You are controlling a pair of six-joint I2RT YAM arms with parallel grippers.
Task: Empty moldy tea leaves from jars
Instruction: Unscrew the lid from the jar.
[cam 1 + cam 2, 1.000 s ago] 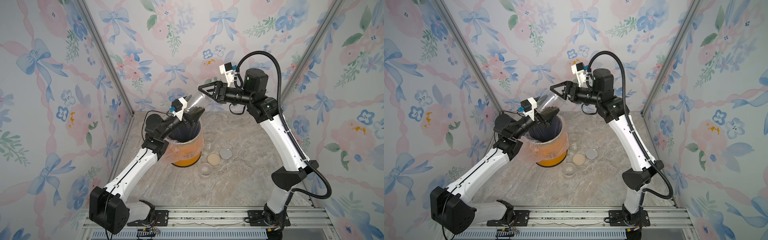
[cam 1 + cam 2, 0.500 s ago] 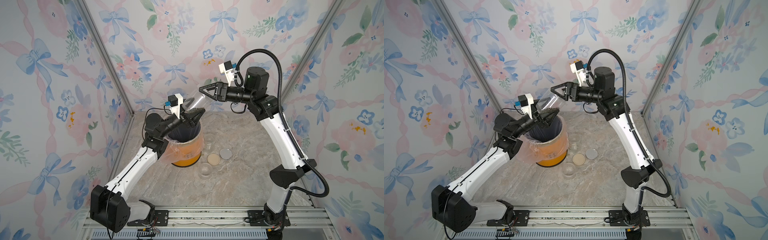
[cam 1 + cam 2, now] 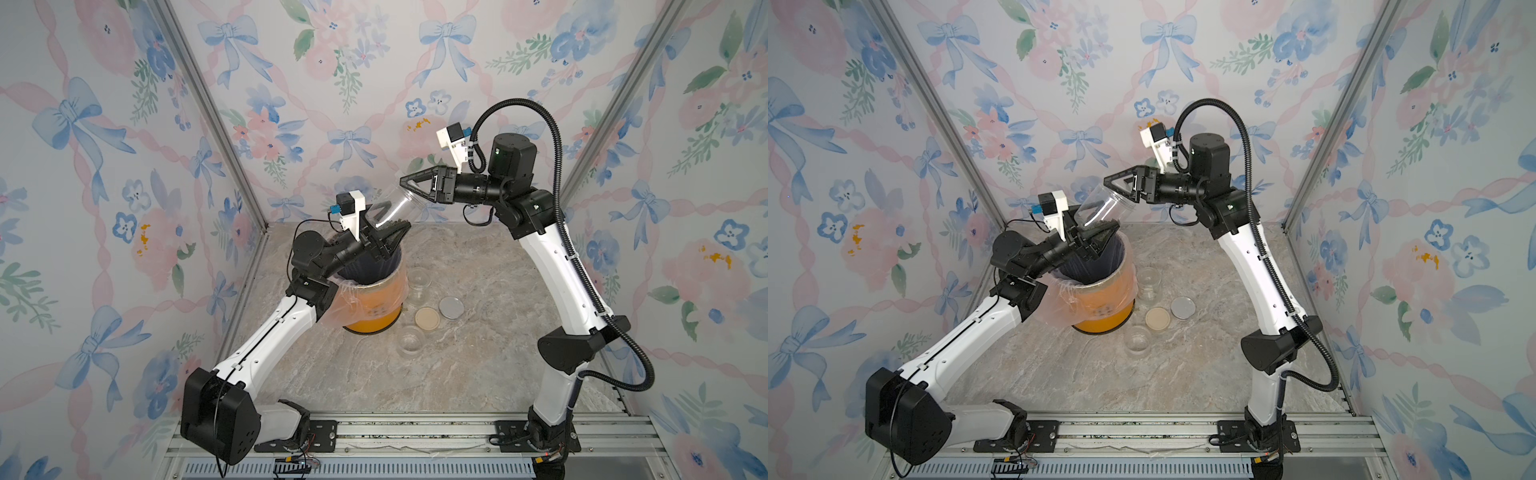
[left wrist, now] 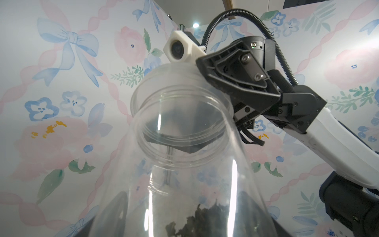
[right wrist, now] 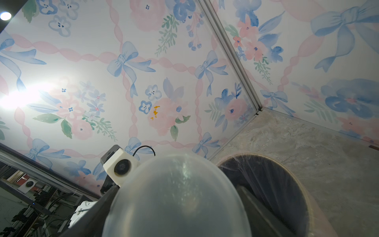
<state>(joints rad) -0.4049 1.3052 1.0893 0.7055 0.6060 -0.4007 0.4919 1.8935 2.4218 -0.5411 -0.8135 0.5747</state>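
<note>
Left gripper (image 3: 395,217) clamped on tilted jar (image 3: 401,203) over the bin (image 3: 374,309) at its 1 o'clock rim, tea leaves (image 4: 202,221) inside. Right gripper (image 3: 408,185) pinches the translucent lid (image 4: 167,82) at the jar's mouth.

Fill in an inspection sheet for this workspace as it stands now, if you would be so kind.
Surface: marbled tabletop, arm bases on a front rail.
Job's things: held jar tilted above the lined orange bin, tea leaves inside; two empty jars, beige lid and silver lid sit beside the bin.
Clutter: nothing seen.
Grippers: left gripper shut on the held jar; right gripper shut on the translucent lid at its mouth.
Cables: black conduit loops over the right arm; thin lead runs to the left wrist camera.
Surroundings: floral wallpaper walls on three sides.
</note>
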